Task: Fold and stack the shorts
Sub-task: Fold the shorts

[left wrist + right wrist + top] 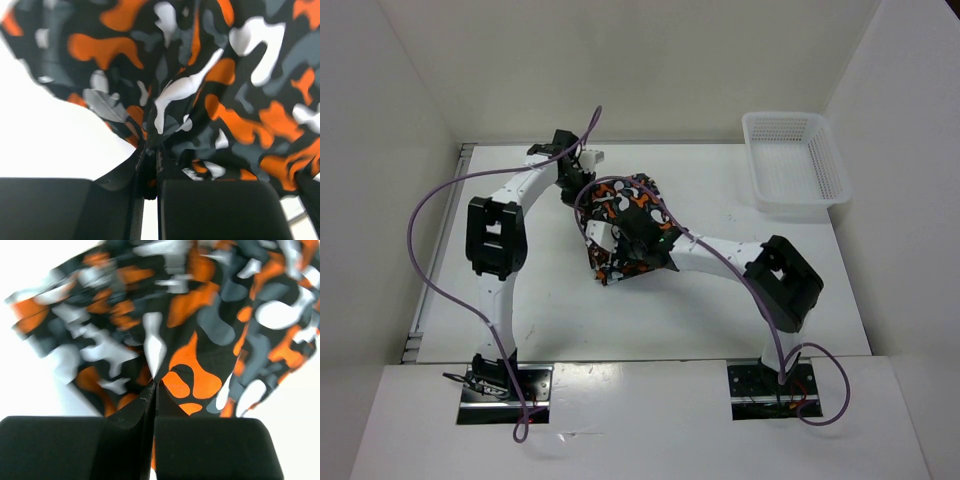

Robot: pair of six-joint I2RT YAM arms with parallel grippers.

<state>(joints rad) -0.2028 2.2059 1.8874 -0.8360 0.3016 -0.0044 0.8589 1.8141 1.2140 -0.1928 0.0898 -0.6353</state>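
The table (pixel 650 320) carried the whole work area. The left arm (pixel 500 235) and the right arm (pixel 750 265) both reached inward to its middle. A white mesh basket (pixel 798 203) stood at the far right corner, well apart from the work.

The shorts (pixel 625 200) lay bunched between the two wrists over the table centre, partly lifted at the pinched edges, with the rest still resting on the table. No fold was visible. Judgement: the garment was held at two points so it could be spread before being laid out for folding.

The left gripper (pixel 150 165) had its jaws pressed together with a pinch of cloth between them, and the fabric fanned away from the pinch. The right gripper (pixel 152 390) was likewise closed tight on a gathered edge of the print.
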